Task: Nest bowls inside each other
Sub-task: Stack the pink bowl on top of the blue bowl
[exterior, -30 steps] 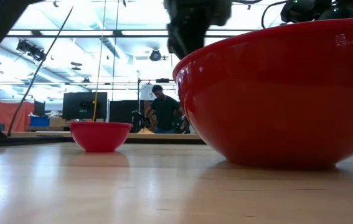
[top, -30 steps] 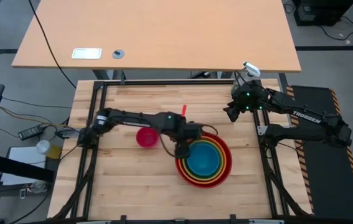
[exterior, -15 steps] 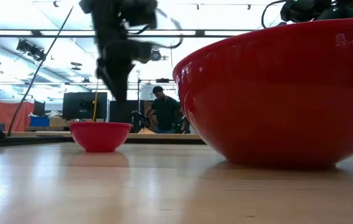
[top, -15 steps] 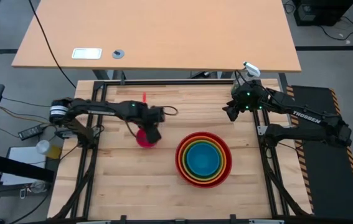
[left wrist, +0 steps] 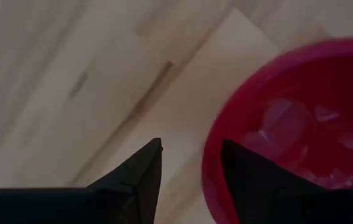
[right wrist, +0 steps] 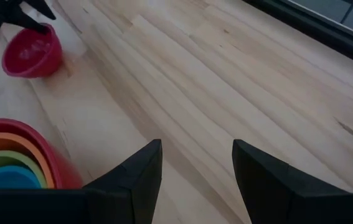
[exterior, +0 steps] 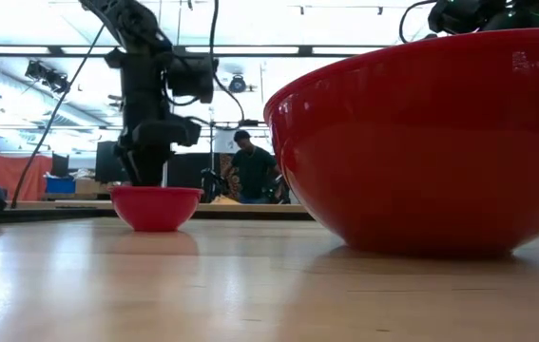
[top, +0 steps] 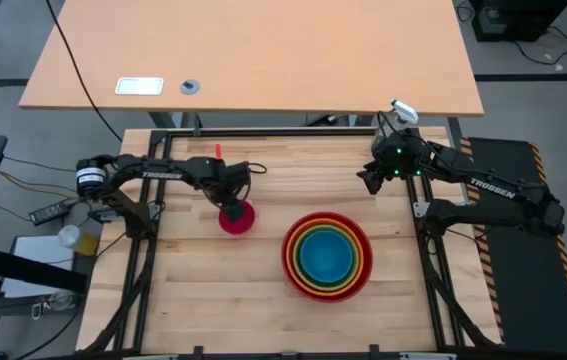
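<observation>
Pink bowl (top: 236, 217) sits alone on the wooden table (top: 213, 310), left of centre in the high view, well apart from the stack at centre-right: red bowl (top: 289, 262) outermost, then orange bowl (top: 299, 265), green bowl (top: 303, 241), blue bowl (top: 325, 258) in the middle, so four are nested and only the pink is left. Left gripper (left wrist: 188, 163) is right at the pink bowl's rim; in the left wrist view its fingers stand parted, one outside the wall on the table side, the other over the inside, rim between them, not clamped yet as far as I can tell. Right gripper (right wrist: 195, 158) hangs at the upper right of the table, fingers apart, nothing between them, waiting. Handling guess: the bowl looks like thin glossy plastic, so light, stiff, slippery; it could skid or tip if nudged sideways. Best hold is probably a pinch on the rim wall, one finger in and one out, as lined up now. Low view shows the pink bowl upright, flat on the table at left, with the red bowl filling the right of the frame. Path to the stack looks free across bare wood; the stack's tall red wall is the thing to lift over. A person (exterior: 250, 171) stands far back in the room, off the table.
</observation>
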Robot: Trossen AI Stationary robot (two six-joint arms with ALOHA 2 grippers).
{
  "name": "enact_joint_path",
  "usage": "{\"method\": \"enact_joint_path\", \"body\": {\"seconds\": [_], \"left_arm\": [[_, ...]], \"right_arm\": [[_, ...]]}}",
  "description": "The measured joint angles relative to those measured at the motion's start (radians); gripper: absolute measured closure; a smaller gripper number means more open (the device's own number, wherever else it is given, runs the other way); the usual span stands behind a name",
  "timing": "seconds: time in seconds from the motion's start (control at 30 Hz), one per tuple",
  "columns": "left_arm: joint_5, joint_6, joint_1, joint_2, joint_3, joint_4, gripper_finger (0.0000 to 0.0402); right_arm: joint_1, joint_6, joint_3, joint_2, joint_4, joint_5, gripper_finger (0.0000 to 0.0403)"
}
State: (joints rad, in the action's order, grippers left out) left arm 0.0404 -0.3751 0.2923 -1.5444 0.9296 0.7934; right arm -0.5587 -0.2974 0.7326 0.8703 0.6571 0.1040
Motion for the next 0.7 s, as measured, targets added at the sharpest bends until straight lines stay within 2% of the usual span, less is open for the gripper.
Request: {"method": "enact_joint_path", "body": {"seconds": [0.1,0.2,0.27,0.4,0.43,0.57,0.7], "left_arm": [[-0.064,0.000,0.007,0.000,-0.026,-0.030,0.0237],[-0.103,0.000,0.006,0.000,-0.039,-0.035,0.0258],[-0.106,-0.002,-0.001,-0.001,-0.039,-0.043,0.0289],[-0.136,-0.028,-0.006,0.000,-0.038,-0.048,0.0377],[-0.145,-0.038,-0.006,0.001,-0.037,-0.053,0.0385],[-0.163,-0.056,-0.011,0.001,-0.021,-0.067,0.0387],[-0.168,-0.057,-0.031,0.001,0.081,-0.073,0.0391]], "right_arm": [[0.000,0.000,0.000,0.000,-0.008,-0.001,0.0202],[0.000,0.000,0.000,0.000,-0.013,-0.002,0.0202],[0.000,0.000,0.000,0.000,-0.015,-0.004,0.0202],[0.000,0.001,0.000,0.000,-0.020,-0.005,0.0202],[0.000,0.001,0.000,0.000,-0.022,-0.005,0.0202],[0.000,0.005,0.000,0.000,-0.029,-0.006,0.0202],[0.000,0.010,0.000,0.000,-0.029,-0.006,0.0202]]}}
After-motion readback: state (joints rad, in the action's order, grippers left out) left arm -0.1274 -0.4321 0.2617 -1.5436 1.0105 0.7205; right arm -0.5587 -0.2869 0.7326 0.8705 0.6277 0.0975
